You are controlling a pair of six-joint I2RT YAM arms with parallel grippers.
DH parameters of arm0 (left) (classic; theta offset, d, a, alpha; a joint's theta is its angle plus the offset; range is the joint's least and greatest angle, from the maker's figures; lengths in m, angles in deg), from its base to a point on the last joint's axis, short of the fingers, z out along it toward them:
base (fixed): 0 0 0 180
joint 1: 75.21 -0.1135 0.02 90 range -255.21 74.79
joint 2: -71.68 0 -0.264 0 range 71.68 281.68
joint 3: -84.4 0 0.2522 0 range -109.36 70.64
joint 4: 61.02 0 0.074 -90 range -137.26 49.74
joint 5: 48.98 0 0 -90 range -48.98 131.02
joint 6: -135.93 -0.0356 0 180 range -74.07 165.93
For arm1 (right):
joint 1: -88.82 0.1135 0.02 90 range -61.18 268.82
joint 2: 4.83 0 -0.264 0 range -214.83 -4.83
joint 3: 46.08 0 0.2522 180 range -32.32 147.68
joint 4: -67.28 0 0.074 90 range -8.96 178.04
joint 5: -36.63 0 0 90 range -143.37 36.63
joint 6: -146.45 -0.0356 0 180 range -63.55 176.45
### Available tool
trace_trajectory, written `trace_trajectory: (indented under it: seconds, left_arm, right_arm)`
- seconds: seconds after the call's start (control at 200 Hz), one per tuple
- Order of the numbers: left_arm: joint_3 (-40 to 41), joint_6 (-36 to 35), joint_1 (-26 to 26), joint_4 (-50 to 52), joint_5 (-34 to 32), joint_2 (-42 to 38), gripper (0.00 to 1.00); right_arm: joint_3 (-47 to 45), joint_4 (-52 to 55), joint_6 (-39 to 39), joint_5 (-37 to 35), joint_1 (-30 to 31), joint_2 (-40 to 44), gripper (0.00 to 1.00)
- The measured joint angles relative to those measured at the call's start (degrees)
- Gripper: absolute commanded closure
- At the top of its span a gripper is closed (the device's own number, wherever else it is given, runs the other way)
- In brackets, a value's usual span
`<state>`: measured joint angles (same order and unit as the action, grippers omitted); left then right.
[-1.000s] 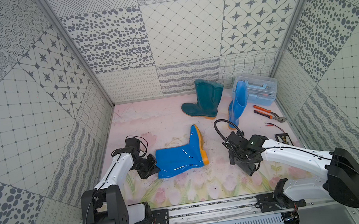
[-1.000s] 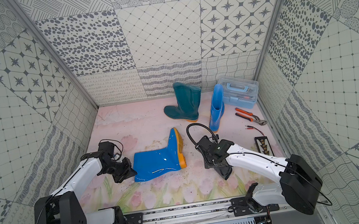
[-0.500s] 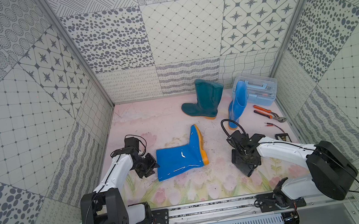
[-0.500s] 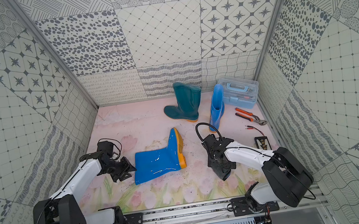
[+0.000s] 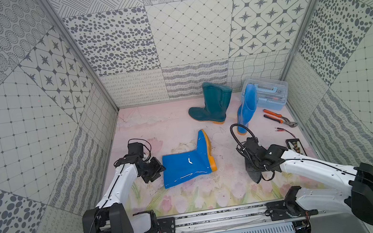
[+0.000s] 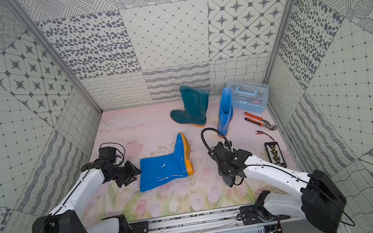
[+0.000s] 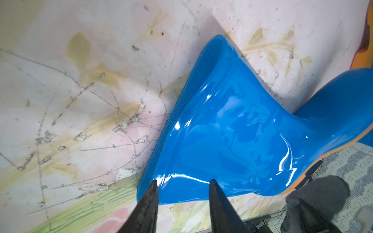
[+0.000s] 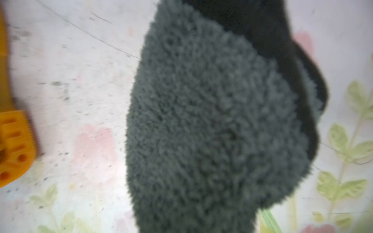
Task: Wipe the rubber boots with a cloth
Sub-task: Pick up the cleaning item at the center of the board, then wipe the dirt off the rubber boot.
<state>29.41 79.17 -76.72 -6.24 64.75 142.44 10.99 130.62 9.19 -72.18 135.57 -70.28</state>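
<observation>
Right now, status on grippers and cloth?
Left gripper open at shaft of lying blue boot. Right gripper shut on cloth, apart from boot. Nothing between them.

Bright even light; blurry right wrist view.

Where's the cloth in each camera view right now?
In a top view: cloth right of the lying blue boot.
In a top view: cloth, same spot.
Left wrist: cloth beyond the boot's orange sole, at edge.
Right wrist: cloth fills the middle.
Shared landmark: that orange sole.
</observation>
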Motion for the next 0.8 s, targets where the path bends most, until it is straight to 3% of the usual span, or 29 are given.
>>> trace_trajectory:
  seconds: [0.12,0.245,0.58,0.725,0.8]
  left_arm:
    - [-0.1,0.2,0.0,-2.4,0.0,3.2,0.57]
    - [-0.3,0.7,0.0,-5.1,0.5,6.9,0.57]
    - [-0.7,2.7,-0.2,-14.6,2.1,14.4,0.57]
    - [-1.4,3.0,-0.2,-17.8,5.1,17.6,0.59]
    - [-1.2,3.3,0.0,-19.6,6.8,18.2,0.65]
  right_arm:
    - [10.2,2.5,0.3,-4.4,7.1,-4.5,1.00]
    - [21.8,1.6,3.0,-6.1,11.8,-15.5,1.00]
    - [47.1,-5.5,14.3,1.6,11.7,-43.3,1.00]
    - [47.3,-6.7,16.0,5.5,10.6,-46.5,1.00]
    - [44.4,-7.0,16.0,6.8,9.3,-46.2,1.00]
